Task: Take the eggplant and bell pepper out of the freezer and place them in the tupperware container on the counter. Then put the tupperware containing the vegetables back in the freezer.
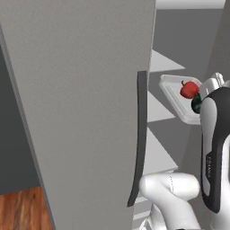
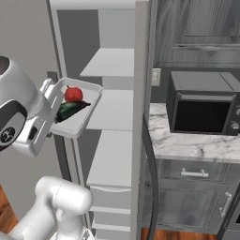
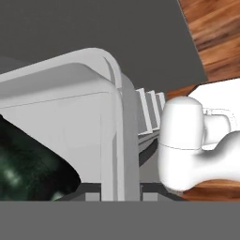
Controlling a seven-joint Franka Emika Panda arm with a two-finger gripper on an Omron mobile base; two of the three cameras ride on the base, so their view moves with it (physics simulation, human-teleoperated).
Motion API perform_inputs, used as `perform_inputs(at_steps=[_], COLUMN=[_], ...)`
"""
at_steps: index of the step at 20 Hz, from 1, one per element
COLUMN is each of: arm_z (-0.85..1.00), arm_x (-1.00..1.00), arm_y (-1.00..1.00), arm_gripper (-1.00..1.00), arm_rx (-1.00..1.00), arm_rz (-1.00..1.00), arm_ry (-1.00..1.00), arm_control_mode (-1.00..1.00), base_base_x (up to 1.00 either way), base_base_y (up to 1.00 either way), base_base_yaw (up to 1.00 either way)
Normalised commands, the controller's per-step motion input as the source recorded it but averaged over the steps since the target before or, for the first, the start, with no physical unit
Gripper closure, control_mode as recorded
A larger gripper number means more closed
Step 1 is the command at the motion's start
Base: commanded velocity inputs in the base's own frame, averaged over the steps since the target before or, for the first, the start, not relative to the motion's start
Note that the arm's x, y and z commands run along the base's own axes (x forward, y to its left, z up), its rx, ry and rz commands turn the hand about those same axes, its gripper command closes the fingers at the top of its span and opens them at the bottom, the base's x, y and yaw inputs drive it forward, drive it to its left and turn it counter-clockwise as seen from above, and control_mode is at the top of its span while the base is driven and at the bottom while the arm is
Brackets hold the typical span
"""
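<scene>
Freezer (image 2: 115, 140): open. Two big grey doors, each with one long dark handle (image 1: 140, 134); in the left base view one hides most of the interior. White shelves (image 2: 112, 61) show inside, about four in the right base view, the lowest cut off by the arm.

Desk (image 2: 187, 140): one white marble slab, cut off at the right edge, over grey cabinets with one silver drawer handle (image 2: 194, 173).

Microwave (image 2: 204, 105): one, black-fronted, standing on the desk; right side cropped. No writing readable on it.

Arm: small lettering on a dark link in the left base view, too blurred to read.

Container (image 2: 86, 117): one pale tray, held in the air in front of the shelves, tilted, not resting on any shelf. Its near edge is hidden behind the hand in both base views. In the hand view its rounded rim (image 3: 117, 117) runs down to the fingertips.

Hand (image 2: 50, 101): closed on the container's rim at its left edge; the fingertips themselves are hard to make out.

Eggplant (image 2: 70, 110): one, dark, lying in the container, touching the pepper. Only a dark green-black patch (image 3: 28, 173) of it shows in the hand view; mostly hidden by the arm in the left base view.

Pepper (image 2: 73, 94): one, red, in the container just above the eggplant.
</scene>
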Motion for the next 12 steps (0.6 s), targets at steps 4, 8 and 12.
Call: perform_inputs(at_steps=[4,8,12], arm_z=[0.23,0.04,0.0], arm_x=[0.35,0.57,0.62], arm_y=[-0.09,-0.26,-0.22], arm_gripper=[1.0,1.0,1.0], arm_rx=[0.0,0.03,0.0], arm_rz=[0.0,0.01,0.01], arm_ry=[-0.01,0.0,0.0], arm_control_mode=[-1.0,-1.0,-1.0], base_base_x=[0.0,0.0,0.0], base_base_y=[0.0,0.0,0.0], base_base_yaw=[0.0,0.0,0.0])
